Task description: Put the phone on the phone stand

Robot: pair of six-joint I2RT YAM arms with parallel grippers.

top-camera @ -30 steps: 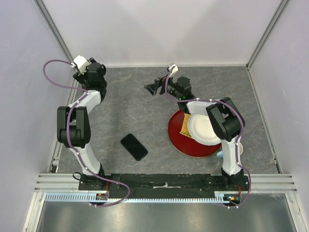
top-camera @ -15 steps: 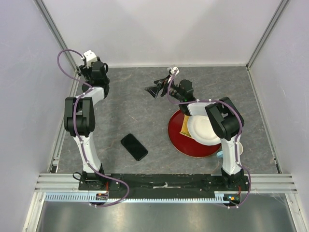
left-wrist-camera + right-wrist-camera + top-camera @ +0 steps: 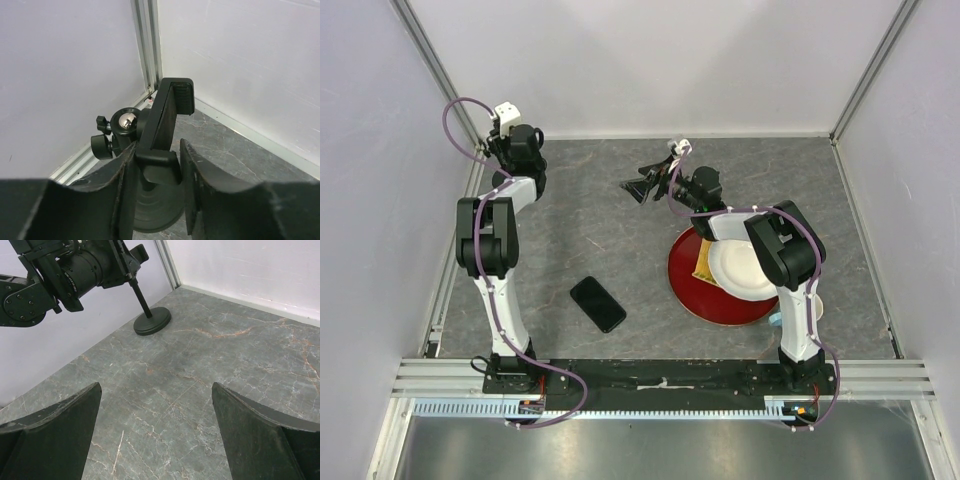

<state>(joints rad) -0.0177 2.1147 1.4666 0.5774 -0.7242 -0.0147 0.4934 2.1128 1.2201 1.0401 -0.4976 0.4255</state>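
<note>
The phone point(image 3: 598, 304) lies flat on the grey table, near the front and left of centre, with no gripper near it. The phone stand point(image 3: 170, 107) stands in the far left corner, its round base point(image 3: 152, 321) on the table. My left gripper point(image 3: 157, 175) is over it, fingers pressed on either side of the lower lip of the stand's clamp head. In the top view the left gripper point(image 3: 517, 145) covers the stand. My right gripper point(image 3: 156, 390) hovers wide open over bare table at the far middle, holding nothing.
A red plate point(image 3: 695, 295) with a white plate point(image 3: 745, 270) and a yellow item point(image 3: 705, 262) on it sits at the right, under the right arm. White walls and a metal corner post point(image 3: 147, 45) close in behind the stand.
The left arm reached further into the far left corner and its jaws narrowed around the stand's clamp head. The right gripper shifted slightly. The phone has not moved.
</note>
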